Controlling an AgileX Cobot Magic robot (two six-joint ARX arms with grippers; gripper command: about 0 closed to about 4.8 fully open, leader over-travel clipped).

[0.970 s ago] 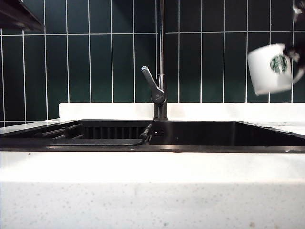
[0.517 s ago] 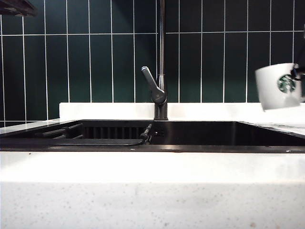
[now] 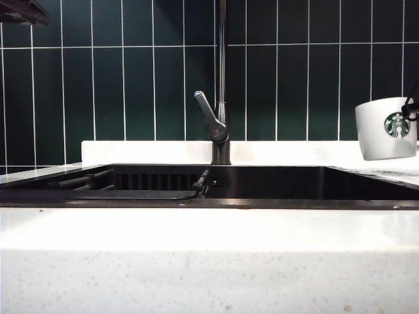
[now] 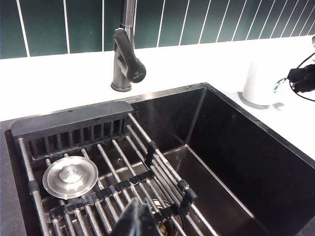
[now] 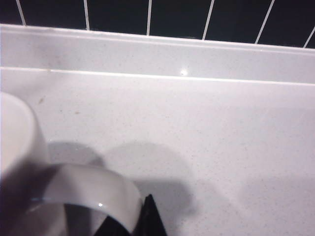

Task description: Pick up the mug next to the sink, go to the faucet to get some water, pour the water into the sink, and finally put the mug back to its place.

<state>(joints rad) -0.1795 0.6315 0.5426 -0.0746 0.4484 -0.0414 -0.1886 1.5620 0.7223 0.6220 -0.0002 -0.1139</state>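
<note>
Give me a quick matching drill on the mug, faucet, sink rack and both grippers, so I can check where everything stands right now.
Things:
1. mug
2. faucet
3. left gripper
4. right gripper
5. rack

States:
A. shut, above the sink
B. lying in the basin
C. held over the counter, right of the sink
D. shut on the mug's handle
E. upright behind the basin

Pairs: 1-C, 2-E, 3-A, 4-D, 5-B

The mug was white with a green-and-white logo; the sink black, the faucet dark grey, the wall tiles deep green.
</note>
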